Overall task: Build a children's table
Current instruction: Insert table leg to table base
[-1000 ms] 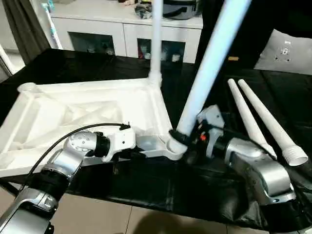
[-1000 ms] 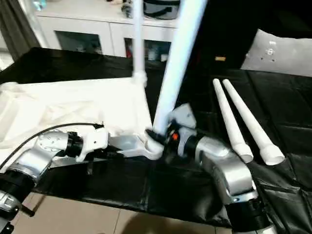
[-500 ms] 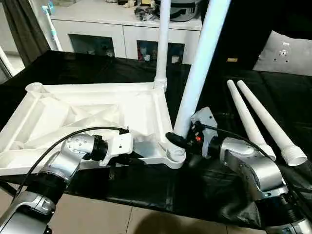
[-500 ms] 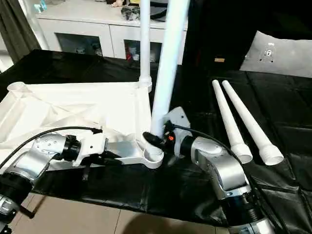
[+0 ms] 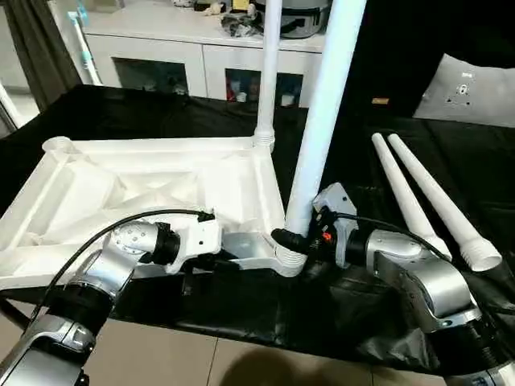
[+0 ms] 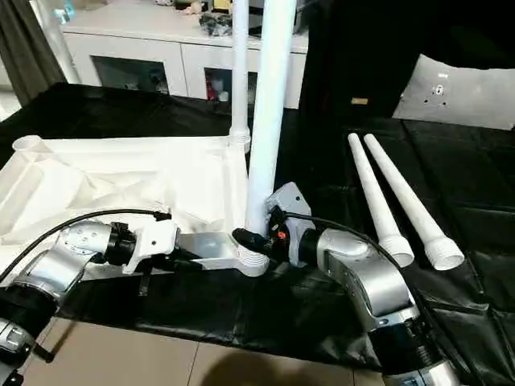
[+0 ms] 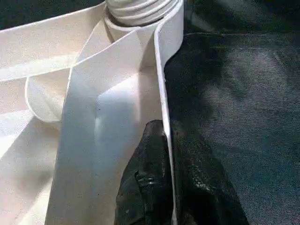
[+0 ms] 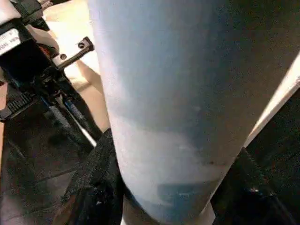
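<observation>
Right end effector (image 5: 291, 239) clamps upright leg (image 5: 322, 121) at frame centre, axis vertical over corner socket (image 5: 288, 261); left end effector (image 7: 164, 187) pinches tabletop rim (image 7: 164, 93).

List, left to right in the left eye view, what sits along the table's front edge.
Left end effector pinching the tabletop rim → leg in the near corner socket → right end effector → two loose legs.

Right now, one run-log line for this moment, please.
left gripper: shut on table top rim | right gripper: gripping leg at corner socket | two legs loose
</observation>
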Tool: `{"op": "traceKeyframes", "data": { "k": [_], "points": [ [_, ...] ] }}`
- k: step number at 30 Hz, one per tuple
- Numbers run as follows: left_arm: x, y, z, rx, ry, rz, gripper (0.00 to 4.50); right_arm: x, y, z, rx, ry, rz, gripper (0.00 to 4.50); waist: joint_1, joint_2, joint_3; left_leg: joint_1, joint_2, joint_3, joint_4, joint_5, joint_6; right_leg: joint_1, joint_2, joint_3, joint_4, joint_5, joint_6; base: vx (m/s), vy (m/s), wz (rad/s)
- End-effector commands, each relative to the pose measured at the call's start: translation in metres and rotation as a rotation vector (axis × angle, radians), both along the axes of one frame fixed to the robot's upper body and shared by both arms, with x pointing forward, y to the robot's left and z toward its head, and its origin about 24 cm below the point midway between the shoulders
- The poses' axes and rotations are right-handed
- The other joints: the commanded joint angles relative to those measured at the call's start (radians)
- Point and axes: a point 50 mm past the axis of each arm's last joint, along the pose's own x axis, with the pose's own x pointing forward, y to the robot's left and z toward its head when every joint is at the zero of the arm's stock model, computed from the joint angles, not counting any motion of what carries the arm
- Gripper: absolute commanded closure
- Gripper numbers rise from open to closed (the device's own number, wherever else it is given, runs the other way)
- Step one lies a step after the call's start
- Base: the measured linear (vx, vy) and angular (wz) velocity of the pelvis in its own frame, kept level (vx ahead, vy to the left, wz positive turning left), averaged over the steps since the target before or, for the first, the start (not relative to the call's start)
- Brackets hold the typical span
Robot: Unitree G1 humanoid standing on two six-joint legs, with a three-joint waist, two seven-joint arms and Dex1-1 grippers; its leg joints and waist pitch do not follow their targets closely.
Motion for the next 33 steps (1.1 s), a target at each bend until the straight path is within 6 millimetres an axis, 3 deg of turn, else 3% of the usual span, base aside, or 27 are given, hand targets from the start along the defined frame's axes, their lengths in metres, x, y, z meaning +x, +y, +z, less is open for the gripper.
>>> {"op": "traceKeyframes", "data": {
  "k": [1,3,9,10,16,17,19,22,25,28,29,33],
  "points": [
    [-0.008,-0.004,-0.007,-0.030,0.048,-0.044,4.50,-0.001,-0.004,-0.014,-0.040,0.062,-0.022,2.58,-0.003,-0.005,-0.051,0.008,0.037,-0.017,-0.083,-0.288,0.007,0.028,-0.081,0.044,-0.089,-0.548,-0.074,0.000,0.000,0.00],
    [-0.009,-0.005,-0.007,-0.034,0.046,-0.047,4.50,-0.001,-0.003,-0.014,-0.033,0.063,-0.022,2.58,-0.002,-0.010,-0.053,0.005,0.037,-0.014,-0.082,-0.272,0.010,0.032,-0.081,0.046,-0.083,-0.512,-0.088,0.000,0.000,0.00],
    [-0.007,-0.009,-0.003,-0.058,0.031,-0.043,4.50,0.002,-0.006,-0.022,0.100,0.131,-0.075,2.58,-0.001,-0.007,-0.054,0.005,0.037,-0.012,-0.081,-0.253,0.012,0.033,-0.082,0.046,-0.087,-0.534,-0.088,0.000,0.000,0.00],
    [-0.006,-0.009,-0.003,-0.058,0.030,-0.042,4.50,0.002,-0.007,-0.022,0.101,0.132,-0.076,2.58,0.001,0.000,-0.054,0.006,0.037,-0.013,-0.081,-0.255,0.010,0.033,-0.083,0.046,-0.086,-0.530,-0.090,0.000,0.000,0.00],
    [-0.002,-0.005,-0.001,-0.074,0.028,0.011,4.50,-0.008,-0.020,-0.037,0.175,0.186,-0.137,2.58,0.006,-0.003,-0.057,0.005,0.040,-0.010,-0.084,-0.240,0.014,0.037,-0.081,0.048,-0.079,-0.459,-0.112,0.000,0.000,0.00],
    [0.000,-0.003,0.001,-0.079,0.022,0.026,4.50,-0.013,-0.023,-0.044,0.185,0.188,-0.157,2.58,0.009,0.008,-0.056,0.005,0.039,-0.012,-0.084,-0.245,0.012,0.036,-0.083,0.048,-0.079,-0.463,-0.112,0.000,0.000,0.00],
    [0.001,-0.002,0.001,-0.080,0.017,0.035,4.50,-0.016,-0.024,-0.047,0.183,0.181,-0.167,2.58,0.010,0.000,-0.057,0.005,0.038,-0.011,-0.084,-0.256,0.013,0.037,-0.084,0.047,-0.085,-0.500,-0.098,0.000,0.000,0.00],
    [0.004,-0.001,0.003,-0.092,0.011,0.059,4.50,-0.021,-0.025,-0.053,0.173,0.146,-0.181,2.58,0.009,0.002,-0.055,0.006,0.038,-0.012,-0.086,-0.265,0.014,0.034,-0.084,0.045,-0.089,-0.529,-0.088,0.000,0.000,0.00],
    [0.004,-0.001,0.004,-0.089,0.009,0.060,4.50,-0.028,-0.024,-0.062,0.046,0.091,-0.140,2.58,0.007,0.001,-0.053,0.005,0.038,-0.013,-0.088,-0.277,0.012,0.033,-0.082,0.044,-0.092,-0.549,-0.075,0.000,0.000,0.00],
    [0.004,-0.001,0.004,-0.079,0.007,0.050,4.50,-0.027,-0.024,-0.064,-0.009,0.072,-0.129,2.58,0.003,0.000,-0.049,0.006,0.033,-0.014,-0.086,-0.303,0.015,0.029,-0.082,0.040,-0.101,-0.619,-0.054,0.000,0.000,0.00],
    [0.004,-0.001,0.003,-0.073,0.003,0.047,4.50,-0.026,-0.023,-0.066,-0.067,0.054,-0.102,2.58,0.001,0.012,-0.048,0.009,0.034,-0.016,-0.087,-0.321,0.010,0.027,-0.082,0.039,-0.106,-0.633,-0.048,0.000,0.000,0.00],
    [0.004,-0.001,0.003,-0.065,0.000,0.045,4.50,-0.029,-0.022,-0.072,-0.145,0.046,-0.036,2.58,-0.006,0.007,-0.048,0.009,0.030,-0.019,-0.085,-0.352,0.011,0.025,-0.081,0.035,-0.110,-0.668,-0.035,0.000,0.000,0.00]
  ]
}}
